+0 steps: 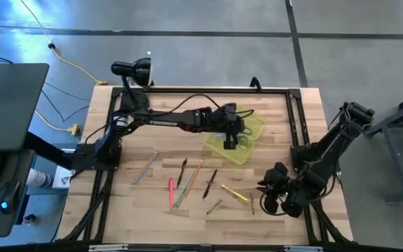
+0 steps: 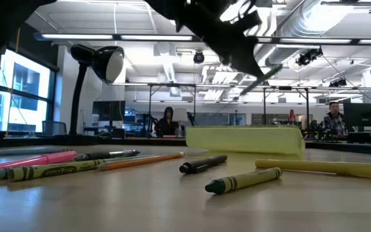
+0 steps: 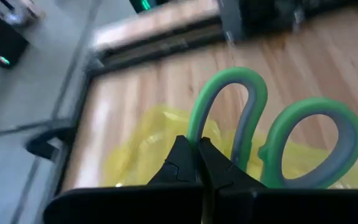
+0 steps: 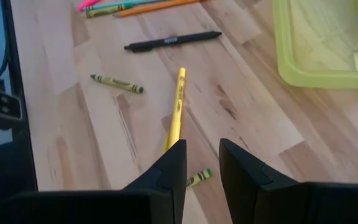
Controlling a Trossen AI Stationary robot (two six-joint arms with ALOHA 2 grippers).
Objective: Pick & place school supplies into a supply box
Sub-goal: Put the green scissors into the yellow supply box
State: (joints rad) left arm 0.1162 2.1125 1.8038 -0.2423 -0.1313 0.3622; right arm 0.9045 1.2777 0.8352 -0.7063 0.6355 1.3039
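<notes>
Your left gripper [image 1: 231, 134] is reached out over the supply box [image 1: 238, 142], which lies open just past the table's centre toward one o'clock, and it is clenched on the green-handled scissors [image 3: 272, 134] — in the left wrist view the two fingers are pinched together on one handle loop with the yellow-green case below. From the low view you see the box [image 2: 245, 139] as a pale yellow slab across the middle of the table [image 1: 159, 213], with the arm dark above it. The rest of the supplies are spread at about six o'clock from the box: a pink marker [image 1: 171, 194], an orange pencil [image 1: 195, 176], a black pen [image 1: 210, 183], a yellow pencil [image 1: 234, 192] and a small green crayon [image 1: 214, 206]; a grey pencil [image 1: 145, 168] lies further off toward eight o'clock. Your right gripper [image 1: 270, 199] hangs near the table's edge at roughly four o'clock, fingers parted and holding nothing — in its wrist view the yellow pencil [image 4: 176, 111] lies just ahead of the fingertips [image 4: 174, 163], with the black pen [image 4: 173, 41] and a green crayon [image 4: 117, 83] beyond. A black desk lamp [image 1: 131, 71] stands at the eleven o'clock corner.
</notes>
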